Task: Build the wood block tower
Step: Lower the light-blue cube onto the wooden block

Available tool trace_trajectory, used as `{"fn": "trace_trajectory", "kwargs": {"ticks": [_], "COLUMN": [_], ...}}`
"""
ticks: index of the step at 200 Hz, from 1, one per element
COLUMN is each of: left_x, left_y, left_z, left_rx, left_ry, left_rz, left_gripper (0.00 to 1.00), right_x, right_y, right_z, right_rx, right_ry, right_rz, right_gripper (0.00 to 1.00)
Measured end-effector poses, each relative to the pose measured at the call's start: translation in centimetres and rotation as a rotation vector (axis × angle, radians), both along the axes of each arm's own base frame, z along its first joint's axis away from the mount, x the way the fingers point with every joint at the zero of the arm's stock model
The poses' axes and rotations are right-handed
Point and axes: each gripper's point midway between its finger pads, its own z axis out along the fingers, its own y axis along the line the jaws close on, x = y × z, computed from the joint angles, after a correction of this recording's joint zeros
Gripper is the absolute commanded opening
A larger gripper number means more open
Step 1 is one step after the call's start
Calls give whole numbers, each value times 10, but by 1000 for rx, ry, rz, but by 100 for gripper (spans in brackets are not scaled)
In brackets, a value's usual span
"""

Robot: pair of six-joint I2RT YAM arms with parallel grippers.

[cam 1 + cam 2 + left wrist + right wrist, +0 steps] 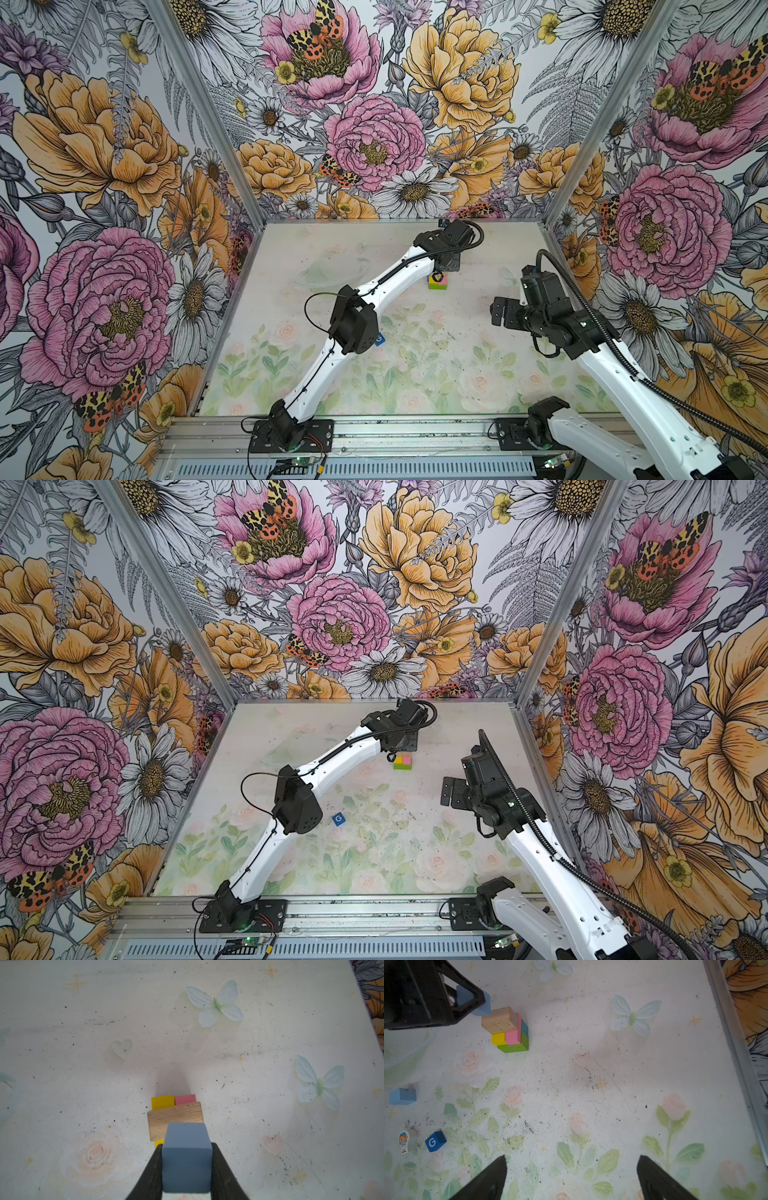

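Wood block tower (508, 1029): stands on the table (419, 374), about 2 o'clock from table centre in both top views. Layers, bottom up:
- green brick (512, 1047)
- yellow brick (498, 1039) and pink brick (512, 1036), side by side and touching
- tan brick (499, 1020), laid flat across them

A teal block (524, 1027) sits against the pink brick on the side away from the yellow; how it is seated cannot be made out.

Left gripper (186, 1146): jaws pinched tight on a light blue cube (187, 1159), held at the tower's top by the tan brick. Whether cube and tan brick touch cannot be told. The gripper body overlaps the tower's 12 o'clock side in both top views; only green, yellow and pink show there.

Right gripper (572, 1159): jaws spread wide, nothing between them. It hovers well apart from the tower, at its 4 o'clock.

Loose items:
- dark blue cube marked G (338, 819), at the tower's 7–8 o'clock, near table centre
- white toy figure (404, 1141), just beside the G cube, not touching
- a second light blue cube (402, 1096), near both

The left arm (353, 320) covers the figure and the second cube in both top views.

Container: clear shallow dish (328, 272) at the tower's 9 o'clock, partly under the left arm; contents cannot be made out
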Motion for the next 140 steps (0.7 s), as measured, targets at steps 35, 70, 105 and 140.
{"fn": "trace_trajectory", "kwargs": {"ticks": [35,70,105,140], "left_x": [1,3,6,8], "left_y": [1,4,7,9], "left_z": [0,1,1,1], "left_rx": [2,6,8,10], "left_ry": [-4,-7,-10,-11], "left_rz": [4,11,19,25], "left_gripper": [20,20,20,20], "right_x": [0,0,0,0], "right_y": [0,0,0,0], "right_z": [0,0,0,-1], "right_rx": [0,0,0,-1], "right_ry": [1,2,2,3], "right_rz": [0,0,1,1], "right_gripper": [100,100,100,100]}}
